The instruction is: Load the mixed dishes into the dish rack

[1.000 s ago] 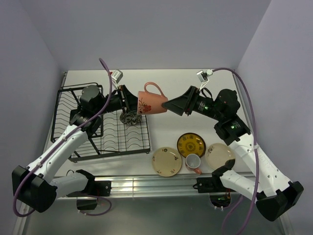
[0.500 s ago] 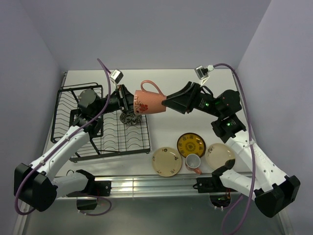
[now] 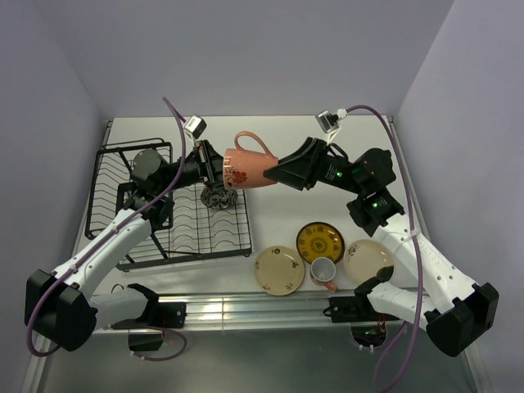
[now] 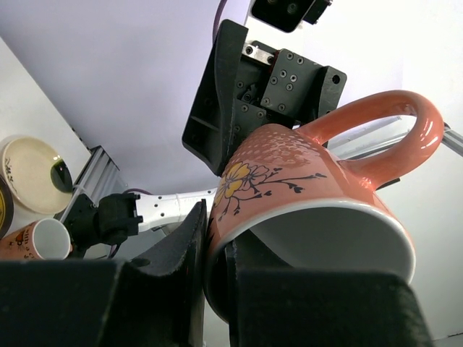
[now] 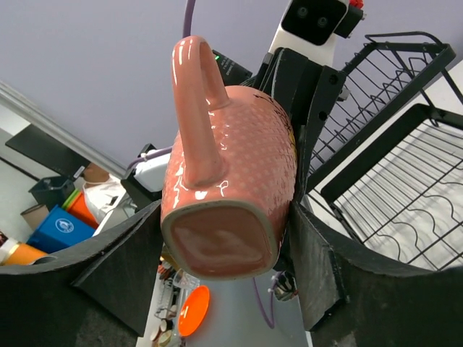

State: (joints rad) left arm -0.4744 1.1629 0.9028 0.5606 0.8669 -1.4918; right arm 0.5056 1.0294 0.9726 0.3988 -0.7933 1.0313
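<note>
A pinkish-orange mug (image 3: pixel 246 169) lies on its side in the air above the right edge of the dish rack (image 3: pixel 131 214), handle up. My left gripper (image 3: pixel 219 170) is shut on its rim, one finger inside and one outside (image 4: pixel 217 238). My right gripper (image 3: pixel 274 173) comes from the right. Its open fingers flank the mug's base (image 5: pixel 224 253) closely on both sides; I cannot tell whether they touch it. A small dark bowl (image 3: pixel 217 197) sits in the rack. On the table lie a cream plate (image 3: pixel 279 269), a mustard-yellow plate (image 3: pixel 319 241), a second mug (image 3: pixel 324 271) and another cream plate (image 3: pixel 368 260).
The rack's raised cage end (image 3: pixel 135 164) stands at the back left, under my left arm. Purple cables (image 3: pixel 174 115) loop above both wrists. The rail (image 3: pixel 246 309) carrying the arm bases runs along the near table edge.
My right gripper has moved left around the mug's base and its fingers have narrowed. The left gripper and mug have risen slightly and stay gripped.
</note>
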